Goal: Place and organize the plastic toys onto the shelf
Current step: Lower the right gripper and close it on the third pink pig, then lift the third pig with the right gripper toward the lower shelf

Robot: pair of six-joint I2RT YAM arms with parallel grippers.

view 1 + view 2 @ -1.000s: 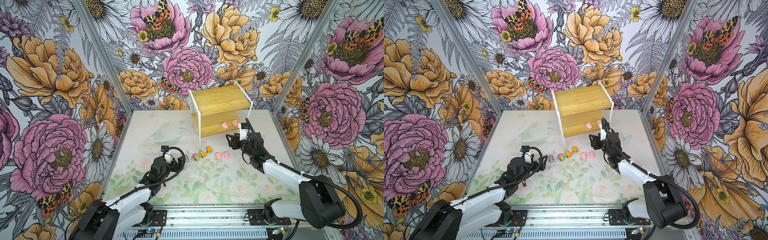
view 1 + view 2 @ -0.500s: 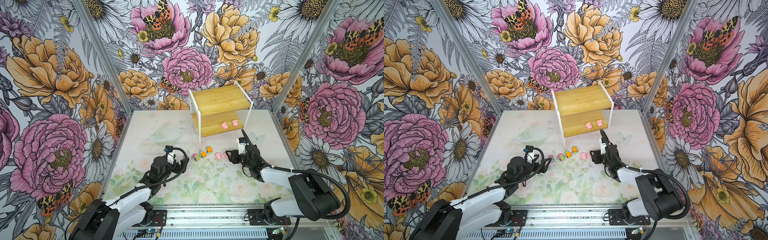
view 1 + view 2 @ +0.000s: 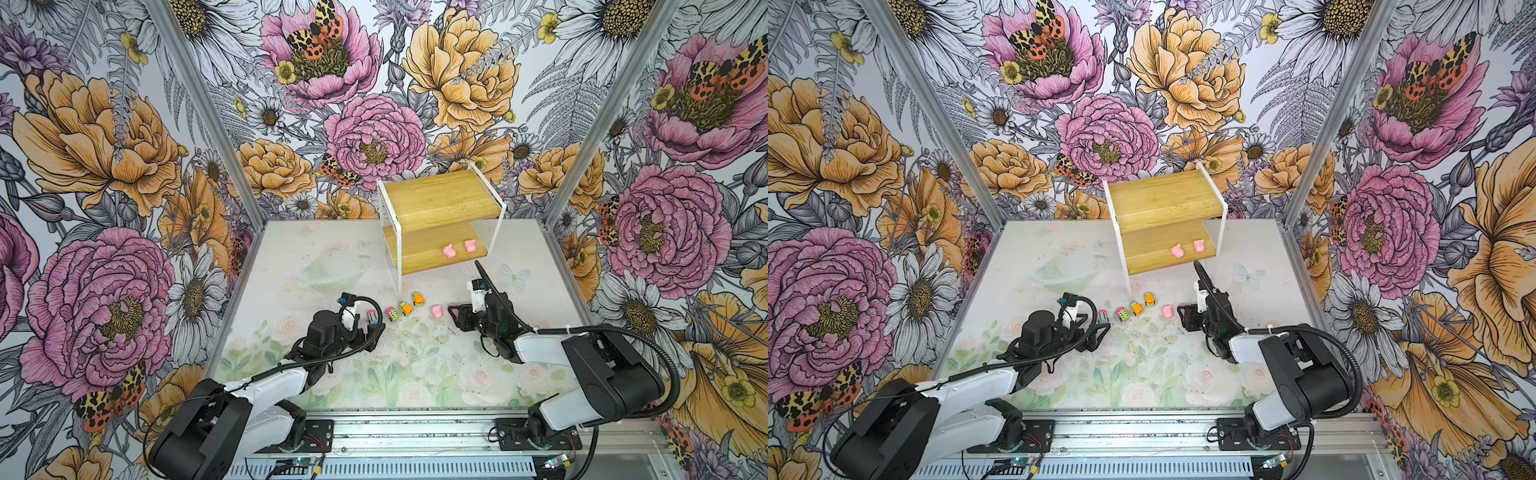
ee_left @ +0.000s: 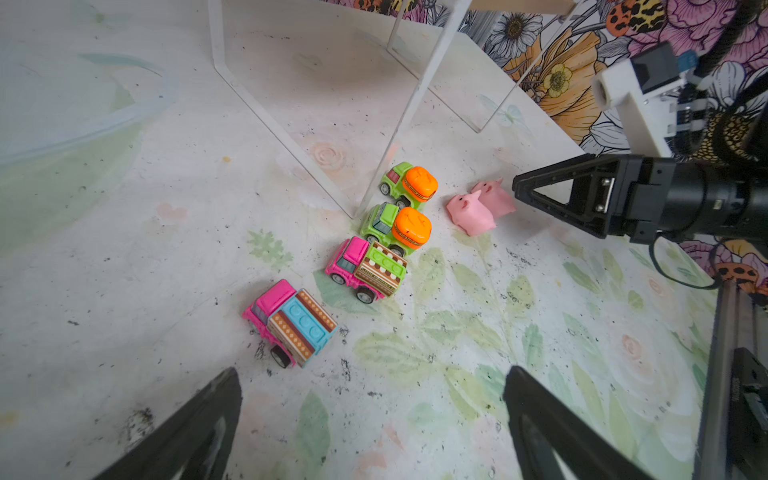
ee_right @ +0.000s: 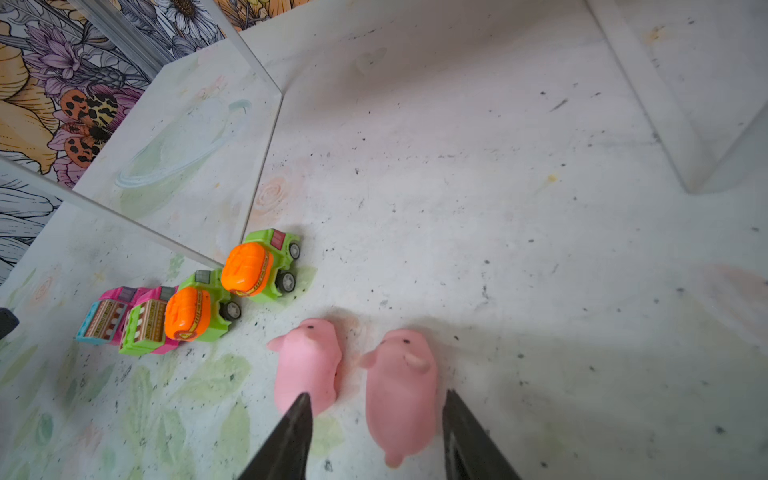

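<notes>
Floral-print table mat (image 3: 415,374), scuffed and speckled, wallpaper blooms on three sides. We list from the jaws outward.

1. right gripper (image 5: 378,395): low over the mat, jaws spread, one fingertip either side of the bracketed pig (image 5: 401,386). We see no squeeze on it; whether a tip touches it we cannot tell.
2. Bracketed pig: plain pink, rounded, lying on the mat. We judge it featherlight, soft and squashy. Take it across the flanks at mid-body with a gentle pinch; a hard one may deform it or pop it loose.
3. neighbour pig (image 5: 307,361): just beside the first, with a narrow gap between. One fingertip stands close by its rump, so we reckon a nudge is likely.
4. orange-and-green cars (image 5: 257,266): two, on their wheels, near the pigs. We judge them light, stiff, smooth and prone to roll. Hold them across the body sides, not the rounded drum.
5. pink cars (image 4: 365,266): two, one with green trim and one with blue, next in the row. Same handling.
6. left gripper (image 4: 372,371): jaws wide apart, holding nothing, near the blue-trimmed car but apart from it.
7. shelf (image 3: 440,199): at the far side of the mat. The upper board carries no toys; two shelf pigs (image 3: 449,251) sit on the lower board.
</notes>
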